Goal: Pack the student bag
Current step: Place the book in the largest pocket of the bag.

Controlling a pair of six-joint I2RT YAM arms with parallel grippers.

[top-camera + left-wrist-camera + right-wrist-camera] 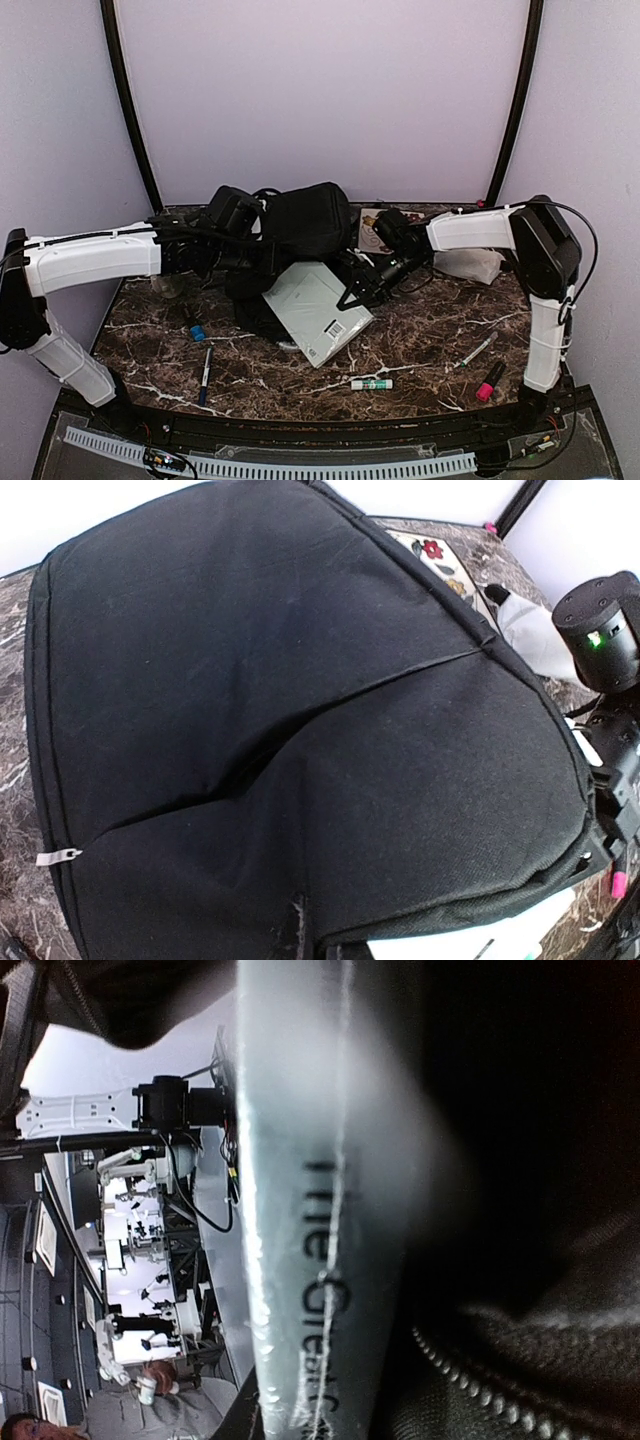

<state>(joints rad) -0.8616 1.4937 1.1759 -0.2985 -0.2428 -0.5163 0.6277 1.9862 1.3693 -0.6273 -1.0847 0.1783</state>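
The black student bag (pixel 300 222) lies at the back middle of the marble table, its top flap raised. It fills the left wrist view (pixel 300 710). My left gripper (pixel 238 215) is at the bag's left side; its fingers are hidden under pinched fabric and seem shut on it. A grey-white book (pixel 316 310) sticks out of the bag's front, tilted. My right gripper (pixel 362 288) is at the book's right edge. The book's spine (pixel 320 1210) fills the right wrist view beside the bag's zipper (pixel 500 1390); the fingers are hidden.
A floral notebook (pixel 372 230) and a white plastic pouch (pixel 468 265) lie at the back right. A glue stick (pixel 371 384), a pink marker (pixel 489 383) and a clear pen (pixel 477 350) lie front right. A black pen (pixel 205 373) and a blue item (pixel 196 330) lie front left.
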